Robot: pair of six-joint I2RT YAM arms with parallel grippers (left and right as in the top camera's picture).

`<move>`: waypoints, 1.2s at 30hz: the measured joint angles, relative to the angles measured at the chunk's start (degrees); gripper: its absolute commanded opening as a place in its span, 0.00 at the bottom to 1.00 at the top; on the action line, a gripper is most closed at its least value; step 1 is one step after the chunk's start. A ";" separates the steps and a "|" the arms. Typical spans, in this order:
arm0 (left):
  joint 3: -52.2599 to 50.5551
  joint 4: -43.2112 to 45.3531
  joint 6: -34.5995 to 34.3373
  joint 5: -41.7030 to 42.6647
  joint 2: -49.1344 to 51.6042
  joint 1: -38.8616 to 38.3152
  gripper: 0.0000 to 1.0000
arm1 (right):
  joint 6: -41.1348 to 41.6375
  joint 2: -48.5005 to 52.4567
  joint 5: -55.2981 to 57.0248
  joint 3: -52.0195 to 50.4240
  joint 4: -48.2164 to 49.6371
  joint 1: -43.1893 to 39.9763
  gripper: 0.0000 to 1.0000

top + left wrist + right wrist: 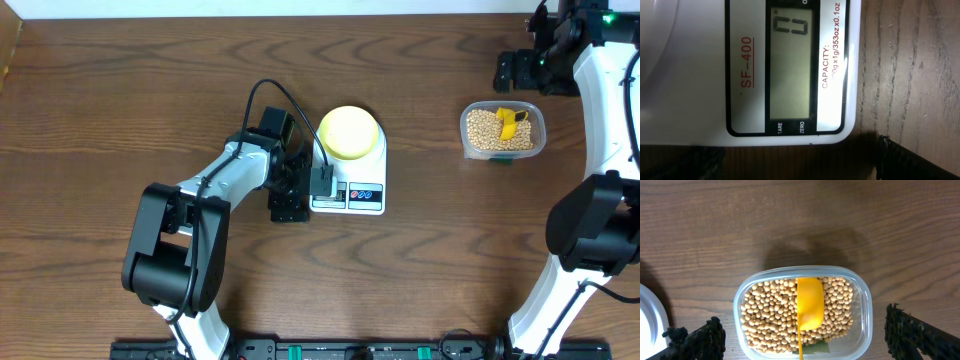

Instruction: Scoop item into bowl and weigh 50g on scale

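Observation:
The white scale (350,192) stands mid-table with the pale yellow-green bowl (348,132) on its platform; no beans show in the bowl. My left gripper (303,190) is open at the scale's left front corner. In the left wrist view the scale (705,75) fills much of the frame, its display (791,65) reads 0, and the open fingers (795,170) hold nothing. The tan beans (485,128) lie in a clear tub (503,152) with a yellow scoop (512,122) on them. My right gripper (517,70) is open behind the tub. In the right wrist view its fingers (805,342) straddle the beans (770,315) and scoop (810,302).
A clear tub rim (867,305) bounds the beans. A white edge (647,322) shows at the left of the right wrist view. Brown wooden table (130,90) surrounds everything. The arm bases stand at the front edge.

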 measured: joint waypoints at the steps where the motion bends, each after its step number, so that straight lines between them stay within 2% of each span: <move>1: 0.00 0.00 0.00 0.00 0.00 0.00 0.98 | 0.00 0.00 0.00 0.00 0.00 0.00 0.99; 9: 0.00 -0.04 0.33 -0.17 0.00 0.00 0.98 | 0.00 0.00 0.02 0.00 0.00 0.00 0.99; 16: 0.00 -2.43 7.37 -0.39 0.00 0.42 0.97 | 0.00 0.00 0.00 0.00 0.00 0.00 0.99; 20: 0.00 -3.04 8.98 -0.48 0.00 0.48 0.98 | 0.00 0.00 0.00 0.00 0.00 0.00 0.99; 26: 0.00 -3.02 9.03 -0.55 0.00 0.48 0.97 | 0.00 0.00 0.00 0.00 0.00 0.00 0.99; 36: 0.00 -2.23 5.25 0.22 0.00 0.46 0.98 | 0.00 0.00 0.00 0.00 0.00 0.00 0.99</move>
